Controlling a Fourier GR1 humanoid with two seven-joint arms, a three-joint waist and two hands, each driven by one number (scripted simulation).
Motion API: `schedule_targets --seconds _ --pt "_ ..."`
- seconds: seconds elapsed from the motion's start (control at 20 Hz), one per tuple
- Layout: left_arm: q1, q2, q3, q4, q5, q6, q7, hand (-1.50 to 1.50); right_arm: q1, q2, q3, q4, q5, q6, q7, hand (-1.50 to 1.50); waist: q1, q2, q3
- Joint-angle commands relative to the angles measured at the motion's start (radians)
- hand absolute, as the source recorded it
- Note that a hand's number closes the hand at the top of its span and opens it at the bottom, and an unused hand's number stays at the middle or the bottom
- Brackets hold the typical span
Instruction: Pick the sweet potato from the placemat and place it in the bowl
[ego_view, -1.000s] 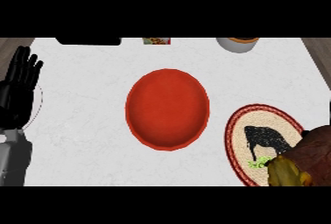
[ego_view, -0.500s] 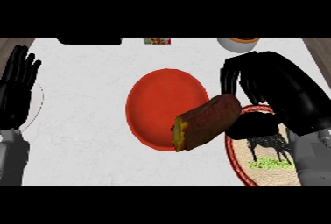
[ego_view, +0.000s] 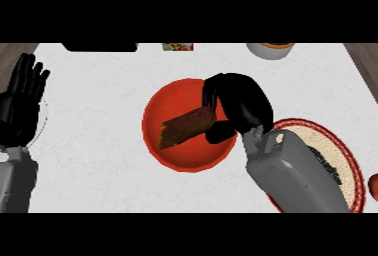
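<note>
A brown sweet potato (ego_view: 186, 127) hangs over the middle of the red bowl (ego_view: 174, 155), tilted, with its right end in my right hand (ego_view: 240, 105). That hand's fingers and thumb curl round the potato from above and from the right. The round woven placemat (ego_view: 341, 161) with a red rim and a dark grazing animal print lies at the right, partly under my right forearm. My left hand (ego_view: 21, 107) rests open at the left edge, fingers up, away from the bowl.
At the counter's far edge stand a dark flat object (ego_view: 100, 47), a small patterned box (ego_view: 178, 47) and a pale cup (ego_view: 270, 50). A reddish object (ego_view: 373, 185) shows at the right edge beside the placemat.
My right hand has carried the sweet potato leftward from beside the placemat to above the bowl's middle. The forearm now covers part of the placemat. The left hand has stayed still.
</note>
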Motion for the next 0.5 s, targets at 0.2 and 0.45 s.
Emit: schedule_targets --seconds 0.2,0.45 --pt "-0.012 0.008 0.013 -0.006 0.027 -0.016 0.025 0.00 0.100 0.132 -0.021 0.230 0.087 -0.227 -0.049 -1.50 -0.007 -0.001 0.001" --pt "0.028 -0.014 -0.018 -0.038 0.009 -0.017 0.016 0.00 -0.022 0.135 -0.046 0.443 -0.133 -0.442 -0.184 -1.50 0.026 0.006 0.001"
